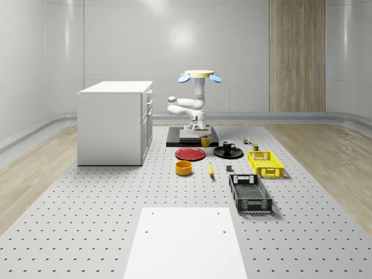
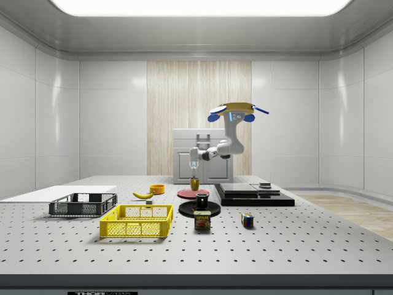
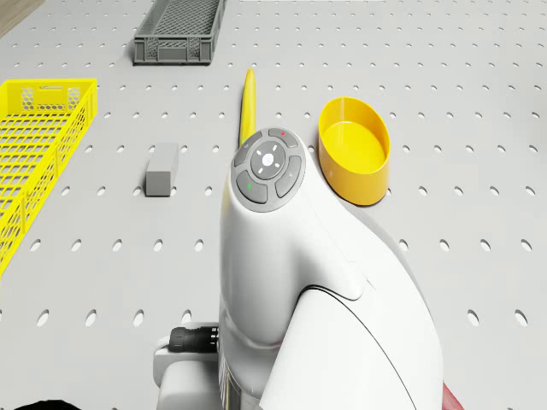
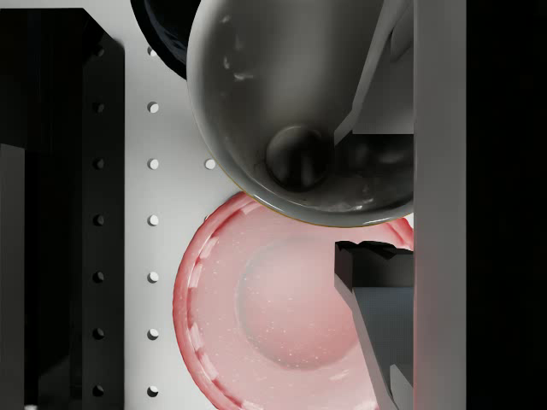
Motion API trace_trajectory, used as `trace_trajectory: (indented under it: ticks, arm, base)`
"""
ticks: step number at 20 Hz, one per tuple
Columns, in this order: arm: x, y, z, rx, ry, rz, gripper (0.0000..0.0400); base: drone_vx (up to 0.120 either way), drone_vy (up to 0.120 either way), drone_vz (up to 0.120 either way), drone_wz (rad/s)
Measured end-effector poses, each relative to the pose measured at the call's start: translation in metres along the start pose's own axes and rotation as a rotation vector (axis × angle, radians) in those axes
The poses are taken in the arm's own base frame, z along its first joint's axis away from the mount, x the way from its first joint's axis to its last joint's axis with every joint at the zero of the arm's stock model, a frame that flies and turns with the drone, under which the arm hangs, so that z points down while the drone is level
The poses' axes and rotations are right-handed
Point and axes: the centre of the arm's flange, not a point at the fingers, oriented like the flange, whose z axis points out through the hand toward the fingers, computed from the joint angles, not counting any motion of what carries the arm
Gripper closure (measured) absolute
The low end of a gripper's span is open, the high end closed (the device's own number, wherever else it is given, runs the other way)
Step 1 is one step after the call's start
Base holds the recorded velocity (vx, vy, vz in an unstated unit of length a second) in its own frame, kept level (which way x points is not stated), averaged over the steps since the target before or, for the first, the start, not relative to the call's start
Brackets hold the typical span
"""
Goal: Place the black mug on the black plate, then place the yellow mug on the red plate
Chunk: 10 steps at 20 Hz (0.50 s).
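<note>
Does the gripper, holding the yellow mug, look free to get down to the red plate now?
Probably yes. The drone hovers above the arm, the gripper holds the yellow mug over the red plate's edge, and the plate's face is bare; the black plate lies off to the side.

White jointed arm (image 1: 185, 107), tan disc drone (image 1: 199, 74), blue rotors, grey button pad (image 3: 267, 167).

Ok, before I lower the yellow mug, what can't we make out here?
Wrist view: the yellow mug covers part of the rim of the red plate; its height above the plate is unclear.
Side view: both are too small to tell if they touch.
Drone view: the arm hides the mug.
</note>
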Motion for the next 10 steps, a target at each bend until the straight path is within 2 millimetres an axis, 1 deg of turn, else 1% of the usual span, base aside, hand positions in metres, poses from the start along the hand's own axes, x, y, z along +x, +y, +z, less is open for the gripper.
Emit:
trace_trajectory:
  ticks: [10]
  arm:
    - [0.0,0.0,0.0,0.0,0.0,0.0,0.029]
  base:
    - [0.0,-0.12,0.0,0.0]
